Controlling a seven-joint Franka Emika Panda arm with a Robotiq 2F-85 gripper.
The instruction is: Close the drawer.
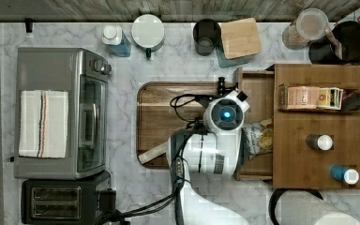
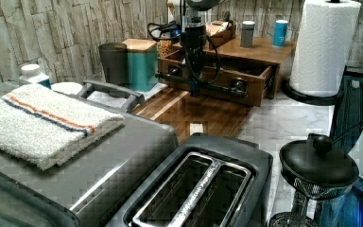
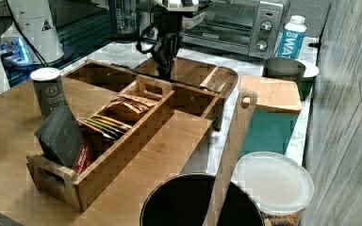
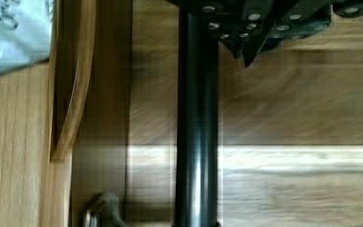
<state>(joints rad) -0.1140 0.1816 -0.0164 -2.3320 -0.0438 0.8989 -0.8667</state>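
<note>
The gripper [image 2: 194, 87] hangs right at the black bar handle [image 4: 196, 123] of the drawer [image 1: 255, 101]; can't tell if it's clamped on the bar or loose. Best bet is probably a straight, level push square to the front, so the drawer slides into the bamboo organizer [image 1: 318, 75] without jamming. The drawer sits pulled out over the wooden tray's [image 1: 161, 101] edge, just behind the tool.
</note>
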